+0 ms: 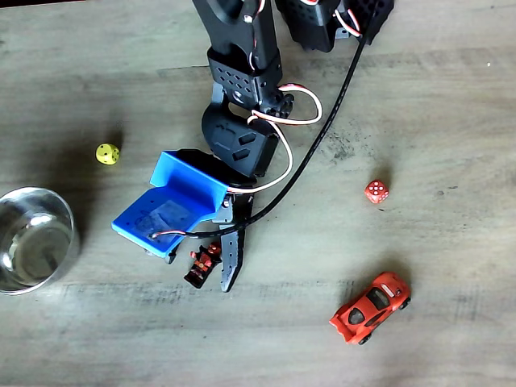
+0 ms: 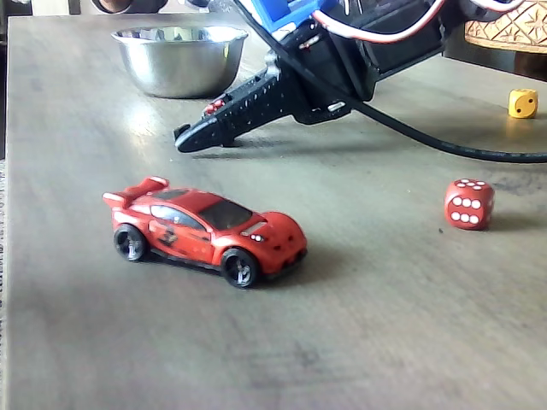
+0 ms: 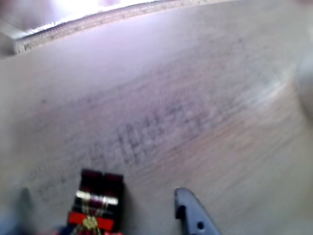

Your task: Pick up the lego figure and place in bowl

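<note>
The claw (image 1: 211, 270) stands released around the lego figure (image 1: 203, 264) (lying flat) — it should clench gently, centred, before lifting toward the bowl (image 1: 68, 230).

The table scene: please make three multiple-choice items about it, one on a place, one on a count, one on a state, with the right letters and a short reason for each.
1. In the fixed view from above, where does the bowl stand?
A. at the left edge
B. at the right edge
C. beside the toy car

2. How many dice lie on the table?
A. one
B. two
C. four

3. How do the jaws of the gripper stand to the lego figure?
A. the figure lies between them, on the table
B. shut, far from the figure
C. they hold the figure over the bowl

Answers:
1. A, the bowl is cut by the left edge, far from the car at lower right.
2. B, a yellow die and a red die.
3. A, the figure lies between the dark fingers, low on the table.
</note>
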Robot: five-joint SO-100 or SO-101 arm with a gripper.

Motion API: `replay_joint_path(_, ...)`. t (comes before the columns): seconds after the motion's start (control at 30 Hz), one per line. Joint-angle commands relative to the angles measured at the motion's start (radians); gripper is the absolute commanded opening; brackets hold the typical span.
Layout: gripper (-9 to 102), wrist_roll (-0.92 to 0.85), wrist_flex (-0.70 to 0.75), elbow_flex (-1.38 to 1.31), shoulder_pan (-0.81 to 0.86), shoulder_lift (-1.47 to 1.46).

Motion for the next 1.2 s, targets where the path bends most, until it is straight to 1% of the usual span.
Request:
replay_joint_path(0.0,35,0.008,-0.015,-0.021,-0.008,0.006)
replay_joint_path(0.97,34,0.012,-0.005,-0.021,0.003,0.005)
replay_joint_path(1.07,32,0.012,-0.005,-0.021,0.005,0.005)
replay_joint_path(1.17,27,0.012,-0.005,-0.021,0.005,0.005)
